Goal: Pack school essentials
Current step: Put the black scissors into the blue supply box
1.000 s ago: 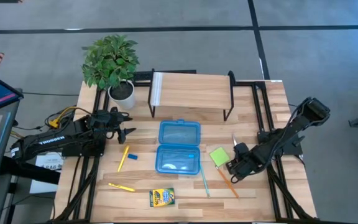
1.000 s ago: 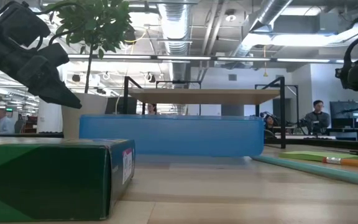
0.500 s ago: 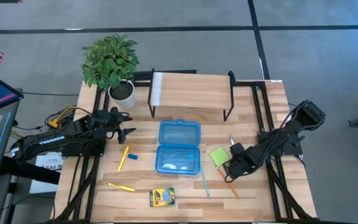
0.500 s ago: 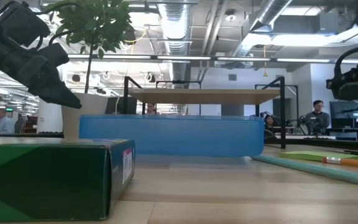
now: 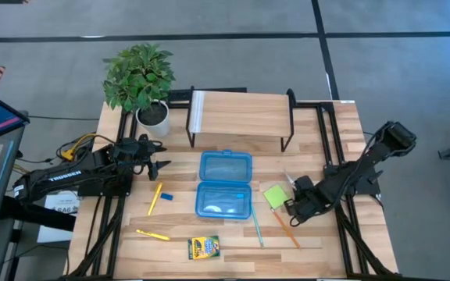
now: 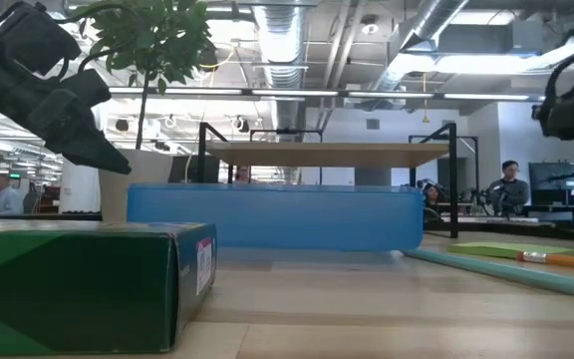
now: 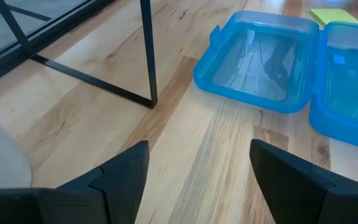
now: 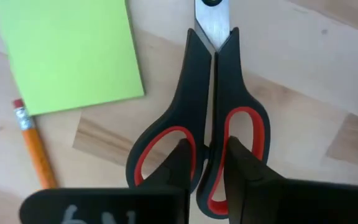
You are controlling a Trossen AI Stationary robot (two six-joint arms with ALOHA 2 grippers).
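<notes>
My right gripper (image 5: 294, 204) hovers near the table's right side, shut on the red-and-black-handled scissors (image 5: 288, 181), whose blade points toward the far edge. The lime-green sticky-note pad (image 5: 275, 195) lies flat beside it, with the orange pencil (image 5: 286, 228) and teal pencil (image 5: 256, 225) nearby. Yellow pencils (image 5: 155, 199), the blue eraser (image 5: 166, 197) and the crayon box (image 5: 203, 247) lie on the table's left and near parts. My left gripper (image 5: 160, 164) waits open, raised left of the open blue case (image 5: 225, 183). My right gripper (image 8: 209, 149) pinches the scissors at the handle end, on the two black inner bars (image 8: 211, 121) between the red-lined loops. One finger (image 8: 182, 158) stands over each loop. The fingers come from above, lying along the scissors. The blade (image 8: 213, 22) points away from the wrist.
The blue case lies open, lid flat toward the far edge. A wooden shelf on black legs (image 5: 241, 117) stands behind it, and a potted plant (image 5: 141, 78) fills the far left corner. In the low view the crayon box (image 6: 88, 284) blocks the left foreground.
My right gripper sank and shifted a little toward the table's left, then rose and came back. It closed on the scissors, whose blade tip now points slightly more toward the left.
</notes>
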